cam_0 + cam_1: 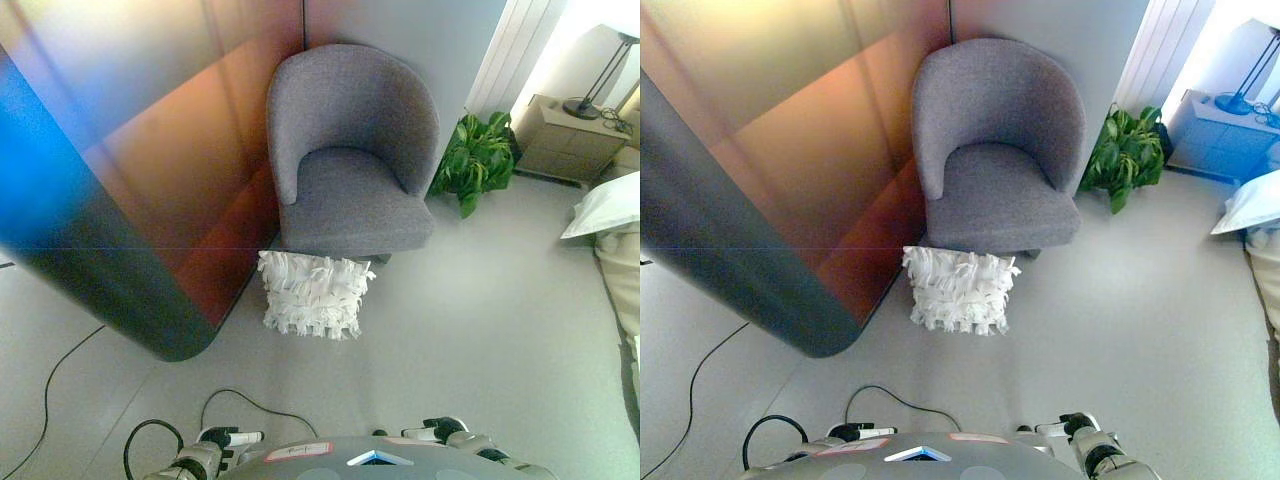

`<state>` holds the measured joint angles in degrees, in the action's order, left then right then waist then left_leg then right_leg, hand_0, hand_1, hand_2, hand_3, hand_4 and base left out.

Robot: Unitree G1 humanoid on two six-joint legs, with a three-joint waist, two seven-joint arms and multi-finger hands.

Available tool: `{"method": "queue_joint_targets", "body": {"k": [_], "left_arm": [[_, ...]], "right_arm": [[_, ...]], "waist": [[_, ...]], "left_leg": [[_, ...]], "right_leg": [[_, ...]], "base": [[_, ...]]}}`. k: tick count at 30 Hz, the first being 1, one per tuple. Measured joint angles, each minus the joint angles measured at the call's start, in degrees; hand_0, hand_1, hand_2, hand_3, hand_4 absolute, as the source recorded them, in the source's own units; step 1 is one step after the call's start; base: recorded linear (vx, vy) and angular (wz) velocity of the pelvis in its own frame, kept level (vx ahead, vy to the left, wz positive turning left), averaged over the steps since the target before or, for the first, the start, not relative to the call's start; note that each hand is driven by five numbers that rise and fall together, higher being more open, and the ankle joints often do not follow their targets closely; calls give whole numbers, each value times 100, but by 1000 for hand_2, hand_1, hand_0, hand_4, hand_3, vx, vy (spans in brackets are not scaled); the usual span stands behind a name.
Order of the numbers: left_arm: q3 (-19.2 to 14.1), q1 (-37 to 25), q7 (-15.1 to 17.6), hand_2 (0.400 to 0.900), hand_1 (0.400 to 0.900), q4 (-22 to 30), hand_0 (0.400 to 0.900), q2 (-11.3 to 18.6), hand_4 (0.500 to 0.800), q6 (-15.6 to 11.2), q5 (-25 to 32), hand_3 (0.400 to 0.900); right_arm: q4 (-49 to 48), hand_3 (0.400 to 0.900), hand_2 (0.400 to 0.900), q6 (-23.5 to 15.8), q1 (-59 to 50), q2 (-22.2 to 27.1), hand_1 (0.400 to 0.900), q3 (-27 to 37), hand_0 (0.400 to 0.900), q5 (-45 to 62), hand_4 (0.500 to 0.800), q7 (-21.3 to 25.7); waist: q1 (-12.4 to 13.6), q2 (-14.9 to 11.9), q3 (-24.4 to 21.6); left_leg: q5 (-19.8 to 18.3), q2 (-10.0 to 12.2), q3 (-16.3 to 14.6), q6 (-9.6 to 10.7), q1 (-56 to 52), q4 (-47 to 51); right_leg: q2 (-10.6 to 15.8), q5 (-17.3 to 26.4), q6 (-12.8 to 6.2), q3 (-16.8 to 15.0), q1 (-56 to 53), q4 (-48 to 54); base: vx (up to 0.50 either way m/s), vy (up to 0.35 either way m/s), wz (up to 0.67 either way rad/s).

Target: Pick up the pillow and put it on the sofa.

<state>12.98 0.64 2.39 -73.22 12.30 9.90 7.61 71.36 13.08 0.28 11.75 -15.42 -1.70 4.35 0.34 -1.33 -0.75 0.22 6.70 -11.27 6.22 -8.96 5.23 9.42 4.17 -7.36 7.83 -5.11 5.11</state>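
Observation:
A white fringed pillow point(312, 294) stands on the floor, leaning against the front of the grey armchair point(350, 160), the sofa of the task. The chair's seat point(1002, 205) has nothing on it. My left hand point(225, 440) shows low at the bottom edge, well short of the pillow, its fingers straight and holding nothing. My right hand point(438, 432) sits at the bottom edge to the right, also relaxed and empty. Both hands are far nearer to me than the pillow.
A curved, glossy dark wall panel point(130, 290) bulges out on the left beside the chair. A green potted plant point(478, 158) stands right of the chair. A nightstand with a lamp point(575, 135) and a bed's edge with a white pillow point(608, 205) lie at far right.

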Motion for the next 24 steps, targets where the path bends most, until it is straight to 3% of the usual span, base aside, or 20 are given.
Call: {"method": "queue_joint_targets", "body": {"k": [24], "left_arm": [[0,9,4,900,900,-5,900,-4,800,-23,62,900]], "right_arm": [[23,900,900,-76,16,8,900,-2,900,-26,800,1]], "waist": [[1,47,22]], "left_leg": [[8,1,51,11,8,0]], "right_leg": [[8,-3,-1,50,-31,4]], "base": [[3,-2,1]]}}
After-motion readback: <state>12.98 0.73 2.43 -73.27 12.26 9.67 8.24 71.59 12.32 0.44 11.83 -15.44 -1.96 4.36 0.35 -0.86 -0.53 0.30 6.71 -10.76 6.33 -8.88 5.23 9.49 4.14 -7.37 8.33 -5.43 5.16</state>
